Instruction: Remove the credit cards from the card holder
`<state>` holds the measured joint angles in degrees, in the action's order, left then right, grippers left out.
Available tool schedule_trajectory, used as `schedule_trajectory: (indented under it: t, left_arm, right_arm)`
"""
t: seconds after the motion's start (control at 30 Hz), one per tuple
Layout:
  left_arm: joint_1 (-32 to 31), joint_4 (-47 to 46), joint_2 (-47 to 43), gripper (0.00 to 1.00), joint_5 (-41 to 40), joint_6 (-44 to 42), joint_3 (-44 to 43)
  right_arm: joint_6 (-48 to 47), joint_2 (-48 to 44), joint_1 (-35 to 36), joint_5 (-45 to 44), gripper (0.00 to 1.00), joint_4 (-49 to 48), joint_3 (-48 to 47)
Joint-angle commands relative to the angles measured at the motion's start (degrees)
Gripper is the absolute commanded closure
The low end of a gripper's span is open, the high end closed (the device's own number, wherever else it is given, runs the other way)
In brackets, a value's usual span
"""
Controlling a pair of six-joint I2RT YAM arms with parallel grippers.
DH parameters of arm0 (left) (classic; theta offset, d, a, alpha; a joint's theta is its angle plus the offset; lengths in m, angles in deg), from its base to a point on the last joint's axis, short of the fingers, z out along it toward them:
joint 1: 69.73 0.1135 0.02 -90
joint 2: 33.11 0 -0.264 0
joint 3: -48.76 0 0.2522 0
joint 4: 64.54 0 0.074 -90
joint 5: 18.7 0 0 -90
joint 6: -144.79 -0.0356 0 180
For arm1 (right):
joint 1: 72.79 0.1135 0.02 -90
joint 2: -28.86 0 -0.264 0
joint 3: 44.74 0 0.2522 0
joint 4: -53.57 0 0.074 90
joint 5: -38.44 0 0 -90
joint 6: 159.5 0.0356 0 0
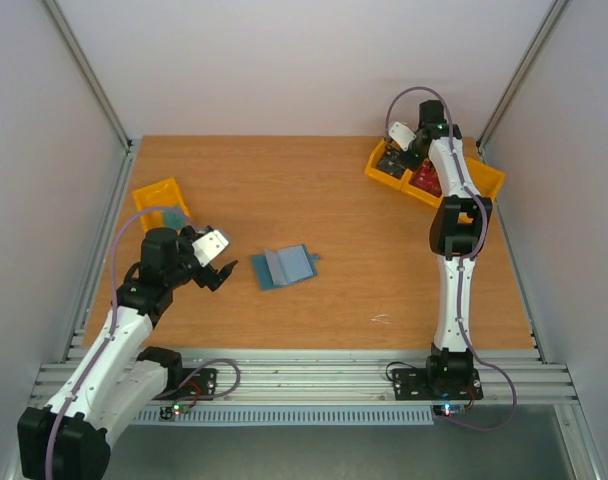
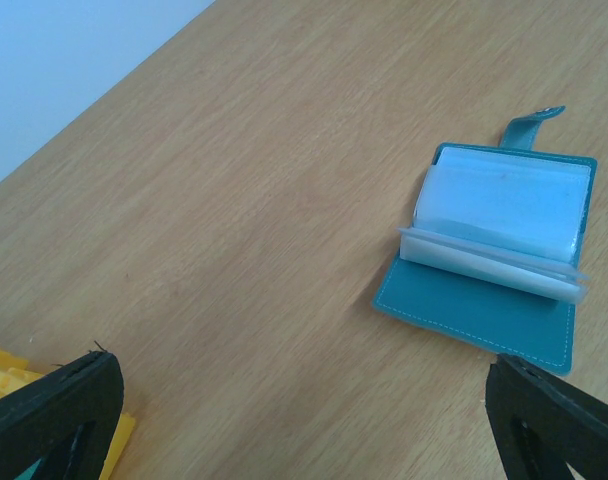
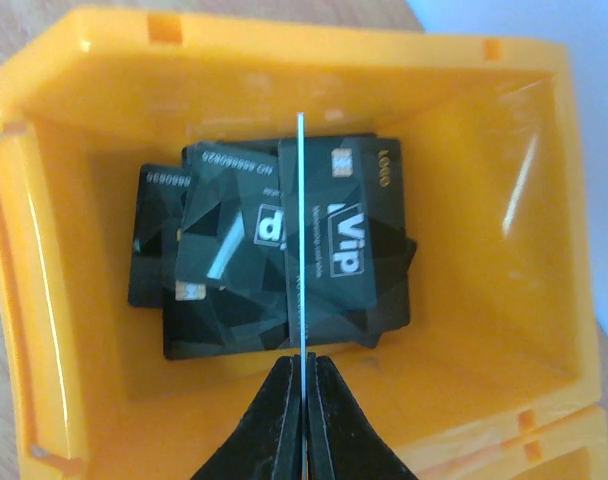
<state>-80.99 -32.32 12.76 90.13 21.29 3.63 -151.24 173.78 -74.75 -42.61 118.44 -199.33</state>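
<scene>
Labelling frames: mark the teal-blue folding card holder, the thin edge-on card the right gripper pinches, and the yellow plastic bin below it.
Teal-blue card holder [image 2: 484,325]: left wrist view, teal cover.
Edge-on card [image 3: 301,240]: right wrist view, edge.
Yellow bin [image 3: 484,230]: right wrist view, right wall.

Matt wood-grain table [image 2: 234,200], stitched leather-like card holder [image 2: 484,322], glossy yellow plastic bin [image 3: 474,200].
</scene>
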Motion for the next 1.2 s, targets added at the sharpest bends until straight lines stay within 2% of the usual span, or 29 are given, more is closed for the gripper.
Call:
schedule_trajectory:
  t: [0.0, 0.43, 0.6, 1.0, 1.17]
  left_arm:
    - [0.3, -1.6, 0.4, 0.00, 0.4, -0.5, -0.1]
    - [0.4, -1.9, 0.7, 0.00, 0.5, -0.1, -0.2]
    - [0.4, -1.9, 0.9, 0.01, 1.0, -0.1, -0.4]
    - [0.4, -1.9, 0.9, 0.01, 0.8, -0.5, -0.4]
    - [0.4, -1.5, 0.5, 0.01, 0.6, -0.5, -0.4]
  right_arm:
    - [-3.9, -0.9, -0.1, -4.2, 0.99, 3.1, 1.7]
    - [-3.7, 1.0, 0.6, -1.4, 0.99, -3.8, 4.4]
    - [-6.0, 2.3, 1.1, -2.8, 0.99, -6.4, 4.5]
    - [-7.7, 2.7, 1.5, -4.2, 0.96, -7.6, 5.7]
    - [-7.2, 2.4, 1.4, -7.0, 0.90, -10.0, 6.5]
